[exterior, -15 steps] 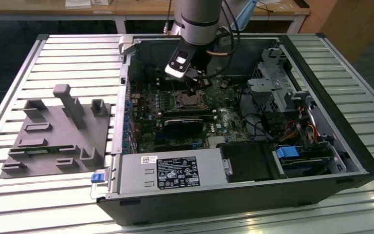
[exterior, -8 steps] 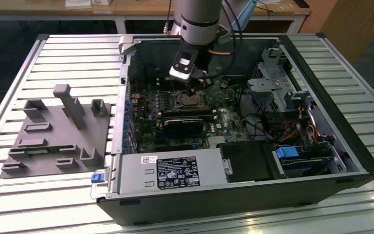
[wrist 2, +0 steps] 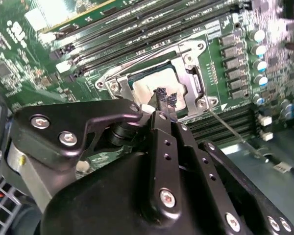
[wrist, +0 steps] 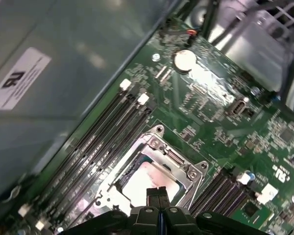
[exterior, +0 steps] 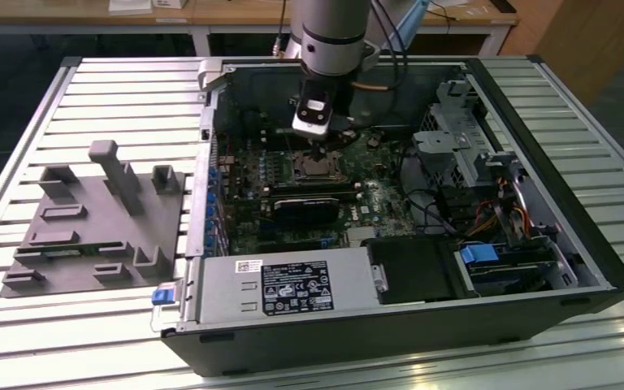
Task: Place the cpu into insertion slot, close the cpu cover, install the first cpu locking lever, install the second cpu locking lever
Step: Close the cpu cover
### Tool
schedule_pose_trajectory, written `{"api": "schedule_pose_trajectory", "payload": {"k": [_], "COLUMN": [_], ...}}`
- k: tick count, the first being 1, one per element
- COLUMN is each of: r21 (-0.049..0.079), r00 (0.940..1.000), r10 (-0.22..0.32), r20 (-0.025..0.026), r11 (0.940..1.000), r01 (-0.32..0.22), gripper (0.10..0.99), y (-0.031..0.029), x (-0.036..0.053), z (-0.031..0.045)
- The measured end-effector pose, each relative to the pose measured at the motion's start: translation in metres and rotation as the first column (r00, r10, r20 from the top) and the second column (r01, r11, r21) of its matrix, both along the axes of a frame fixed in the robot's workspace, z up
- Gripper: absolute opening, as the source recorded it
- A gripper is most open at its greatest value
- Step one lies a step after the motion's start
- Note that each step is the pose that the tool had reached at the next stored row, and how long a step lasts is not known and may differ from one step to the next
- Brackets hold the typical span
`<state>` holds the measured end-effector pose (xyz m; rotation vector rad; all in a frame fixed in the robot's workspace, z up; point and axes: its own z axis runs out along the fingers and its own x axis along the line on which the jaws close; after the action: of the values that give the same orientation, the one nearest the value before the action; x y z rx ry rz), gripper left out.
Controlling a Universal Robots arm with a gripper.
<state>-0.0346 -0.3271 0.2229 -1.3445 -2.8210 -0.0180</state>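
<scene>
CPU (wrist 2: 146, 84) sits in the insertion slot (exterior: 314, 167), directly under the tip of the claw (wrist 2: 165, 100). CPU cover (wrist 2: 195, 73) lies flat around it, so placement and closing appear done, and lever installation appears to be the step in hand. A thin metal rod (wrist 2: 230, 131), probably a locking lever, projects free just beside the claw. Engaging it calls for precise contact on a very slim part. Claw fingers are pressed together and grip nothing. Arm (exterior: 328, 32) stands near-vertical inside the open case (exterior: 399, 341), wrist pointing down.
</scene>
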Motion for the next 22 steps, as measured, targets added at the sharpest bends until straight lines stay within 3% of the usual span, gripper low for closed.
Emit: {"api": "schedule_pose_trajectory", "payload": {"k": [6,11,15,22], "r21": [0.0,0.0,0.001,0.003], "r00": [0.994,0.98,0.963,0.9228], "r10": [0.109,0.199,0.27,0.385], "r20": [0.0,0.0001,0.0004,0.0032], "r11": [0.994,0.98,0.963,0.9228], "r01": [-0.109,-0.199,-0.27,-0.385], "gripper": [0.102,0.102,0.102,0.102], "y": [0.0,0.0,0.0,0.0], "x": [0.0,0.0,0.0,0.0], "z": [-0.0005,-0.0013,-0.0018,-0.0027]}}
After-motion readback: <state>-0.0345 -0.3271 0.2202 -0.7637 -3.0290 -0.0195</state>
